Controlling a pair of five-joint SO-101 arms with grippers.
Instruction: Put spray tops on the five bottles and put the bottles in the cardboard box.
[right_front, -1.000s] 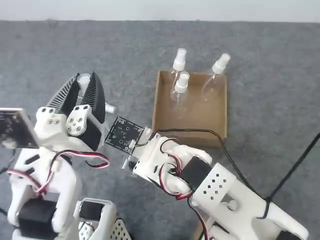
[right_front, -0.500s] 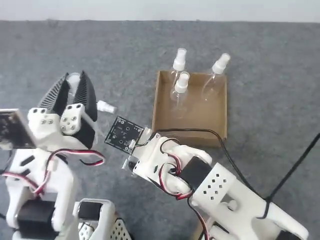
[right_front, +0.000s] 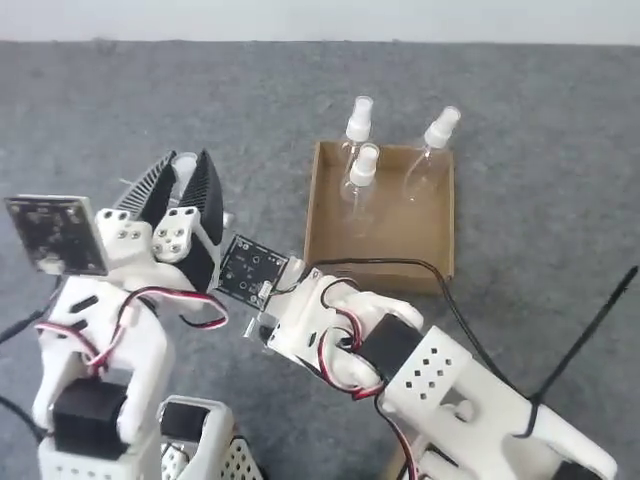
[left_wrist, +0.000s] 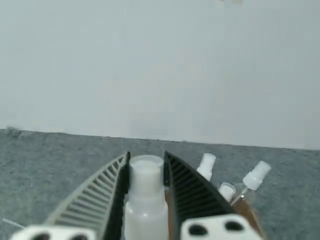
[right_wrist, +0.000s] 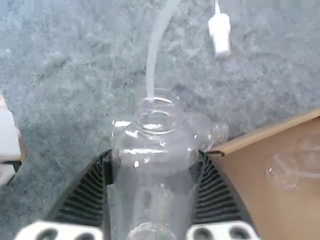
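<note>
Counting gave three bottles (right_front: 357, 120) (right_front: 362, 175) (right_front: 435, 140) with spray tops on, all in the box (right_front: 420, 235). A fourth bottle (right_wrist: 155, 125) had no top yet. The right gripper (right_wrist: 152, 157) was closed on its sides, near a corner of the box, and the bottle's mouth was open. There were two loose spray tops. One top (left_wrist: 145, 190) was pinched between the fingers of the left gripper (right_front: 182, 175), up above the worktop (right_front: 520, 100). Its thin tube (right_wrist: 155, 50) hung down to the open bottle's mouth. The other top (right_wrist: 220, 32) lay on the worktop past that bottle.

Half a second before, the left gripper was further out to the left, away from the right arm, and the lying top showed plainly beside it. It had since swung back toward the right arm, and it covered most of that top in the high view. The box and its three bottles had not moved.
</note>
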